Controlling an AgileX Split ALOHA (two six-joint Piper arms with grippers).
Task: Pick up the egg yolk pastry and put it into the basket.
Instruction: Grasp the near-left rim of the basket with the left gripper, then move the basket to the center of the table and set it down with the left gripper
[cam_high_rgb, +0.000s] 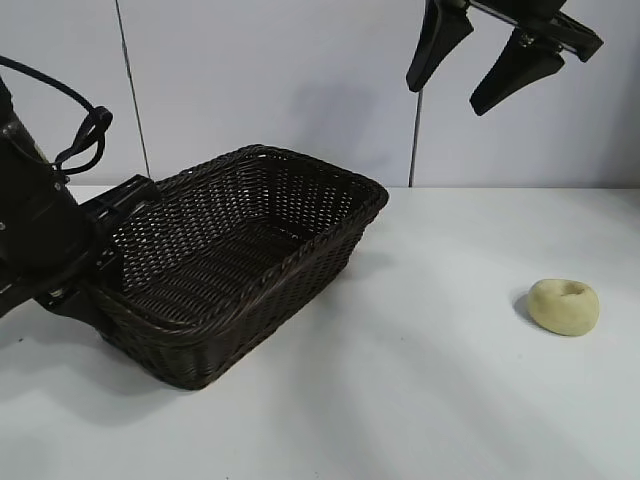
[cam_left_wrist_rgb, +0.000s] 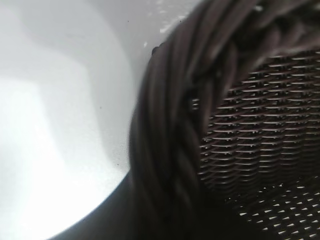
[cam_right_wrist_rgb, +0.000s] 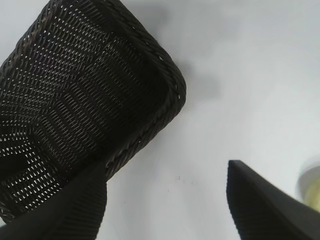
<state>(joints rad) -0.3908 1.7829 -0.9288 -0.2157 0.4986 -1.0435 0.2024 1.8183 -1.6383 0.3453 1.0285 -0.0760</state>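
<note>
The right gripper's (cam_high_rgb: 488, 68) two black fingers (cam_high_rgb: 512, 70) are spread apart and grasp nothing, high in the air above the white table (cam_high_rgb: 420, 380). About midway between the table's front and back, at its right side, the egg yolk pastry (cam_high_rgb: 564, 306) lies alone, well apart from the basket (cam_high_rgb: 290, 290), which stands left of centre. The left gripper (cam_high_rgb: 95, 265) sits against the basket's left rim; whether it is clenched or released cannot be told.
</note>
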